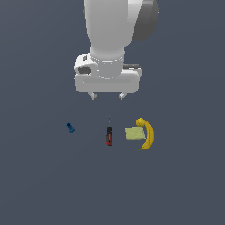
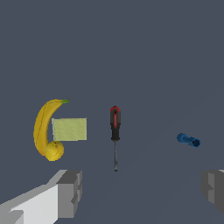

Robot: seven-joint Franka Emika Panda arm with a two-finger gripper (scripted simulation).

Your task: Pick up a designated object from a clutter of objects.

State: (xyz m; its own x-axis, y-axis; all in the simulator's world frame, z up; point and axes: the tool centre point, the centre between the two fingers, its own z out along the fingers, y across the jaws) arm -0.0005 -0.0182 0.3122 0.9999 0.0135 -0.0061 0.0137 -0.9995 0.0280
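The red and black screwdriver (image 1: 109, 134) lies flat on the dark surface, its thin shaft pointing toward the arm; it also shows in the wrist view (image 2: 115, 131). My gripper (image 1: 107, 96) hangs above it, well clear of the surface, open and empty. Its two grey fingertips (image 2: 70, 192) stand wide apart in the wrist view, with the screwdriver's shaft tip between them. The yellow banana (image 1: 147, 133) lies to the exterior view's right of the screwdriver, with the pale green pad (image 1: 134, 133) against it. The tiny blue object (image 1: 70, 128) lies to the exterior view's left.
The banana (image 2: 45, 129), green pad (image 2: 69, 129) and blue object (image 2: 188, 140) also show in the wrist view. The green pad is the nearest thing to the screwdriver, a small gap away. The dark surface (image 1: 44, 184) extends all around.
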